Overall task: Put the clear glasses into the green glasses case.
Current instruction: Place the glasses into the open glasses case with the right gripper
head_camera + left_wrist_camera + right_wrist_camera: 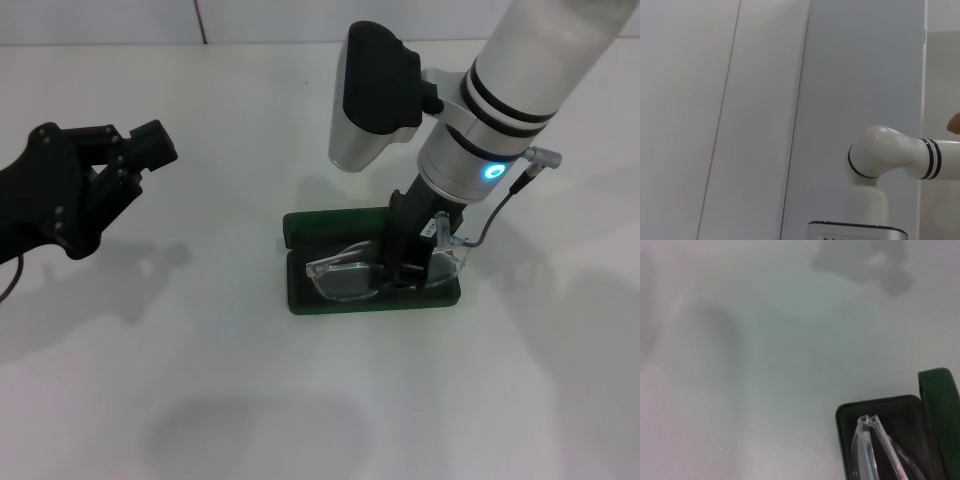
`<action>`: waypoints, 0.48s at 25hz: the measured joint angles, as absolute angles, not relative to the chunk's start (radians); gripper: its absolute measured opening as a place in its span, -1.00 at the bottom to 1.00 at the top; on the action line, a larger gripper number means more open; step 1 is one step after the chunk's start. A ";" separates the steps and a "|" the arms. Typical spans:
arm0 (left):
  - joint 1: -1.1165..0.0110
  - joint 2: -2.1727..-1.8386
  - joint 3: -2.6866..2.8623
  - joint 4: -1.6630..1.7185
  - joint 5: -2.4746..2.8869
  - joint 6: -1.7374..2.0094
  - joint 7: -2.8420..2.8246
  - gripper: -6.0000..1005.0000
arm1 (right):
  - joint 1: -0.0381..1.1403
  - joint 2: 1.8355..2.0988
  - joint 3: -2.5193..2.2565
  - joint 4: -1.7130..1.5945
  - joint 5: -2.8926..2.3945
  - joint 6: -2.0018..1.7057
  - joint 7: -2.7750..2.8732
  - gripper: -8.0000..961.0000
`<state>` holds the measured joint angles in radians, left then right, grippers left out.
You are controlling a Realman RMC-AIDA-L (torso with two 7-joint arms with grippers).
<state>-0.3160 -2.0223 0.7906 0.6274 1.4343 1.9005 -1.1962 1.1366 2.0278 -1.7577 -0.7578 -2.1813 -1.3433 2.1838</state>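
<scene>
— What lay nearest the robot's body on the bench (300,420)?

— Only bare white surface with soft shadows on it. Just past that sat the green glasses case (330,300), lying open, its tray toward the robot and its lid (325,225) folded back on the far side.

— And the clear glasses?

— The clear glasses (345,277) rested in the tray of the case, the lens reaching across most of its width, one end poking a little over the case's right-hand edge. The right wrist view showed the same: a folded clear arm (871,447) lay against the dark lining (900,415), with the green lid (940,405) standing beside it.

— Where was the right gripper?

— The right gripper (402,270) stood straight down over the middle of the case, its dark tips at the frame. Its jaws looked clamped on the clear glasses, near the middle of the frame.

— The other arm?

— The left gripper (125,155) hung well apart to the left, above bare bench, holding nothing. Its jaws were nearly together. Its wrist camera saw only a pale wall (715,100) and the right arm's white joint (890,155).
</scene>
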 joint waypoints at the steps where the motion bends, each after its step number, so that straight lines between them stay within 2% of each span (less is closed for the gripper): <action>1: -0.316 -2.022 0.791 0.627 1.434 1.900 -1.196 -0.82 | 1.137 2.028 -1.758 -0.758 -2.181 -1.343 2.184 -0.69; 12: -0.316 -2.023 0.795 0.627 1.434 1.900 -1.196 -0.81 | 1.136 2.028 -1.758 -0.764 -2.182 -1.339 2.185 -0.69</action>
